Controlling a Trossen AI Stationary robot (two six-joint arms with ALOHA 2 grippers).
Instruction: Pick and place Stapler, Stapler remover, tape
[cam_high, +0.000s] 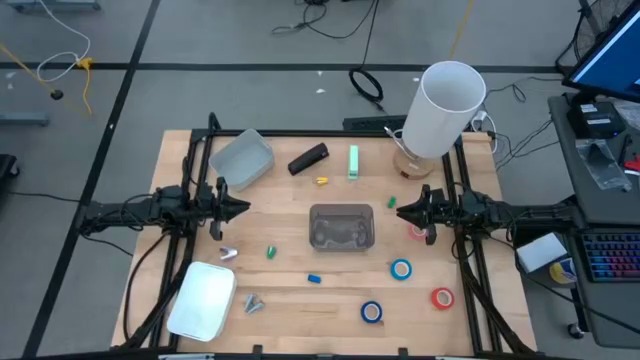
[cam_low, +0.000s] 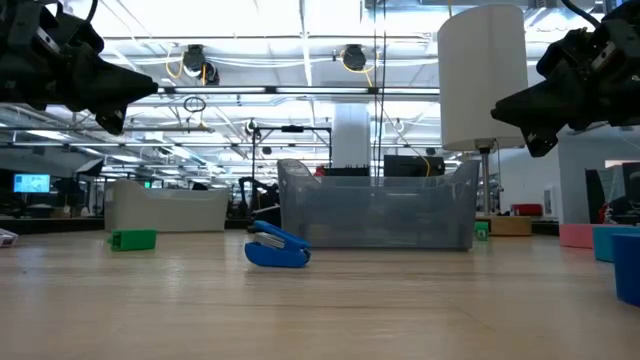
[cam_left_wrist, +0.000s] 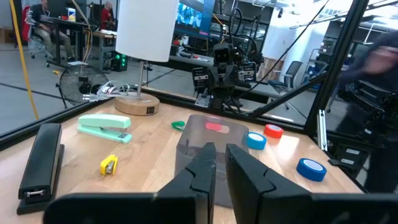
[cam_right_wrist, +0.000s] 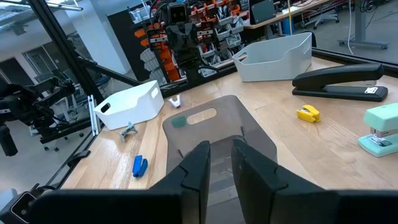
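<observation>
Both grippers — left gripper (cam_high: 243, 208) and right gripper (cam_high: 393, 211) — hover pressed together and empty either side of the clear bin (cam_high: 342, 227), seemingly the drop-off, while the tape rolls (cam_high: 401, 269) lie scattered near the right arm.

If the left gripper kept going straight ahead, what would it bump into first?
Probably the clear plastic bin in the middle of the table. The left gripper points right at it, though it hangs above the table, so it might pass just over the rim.
</observation>
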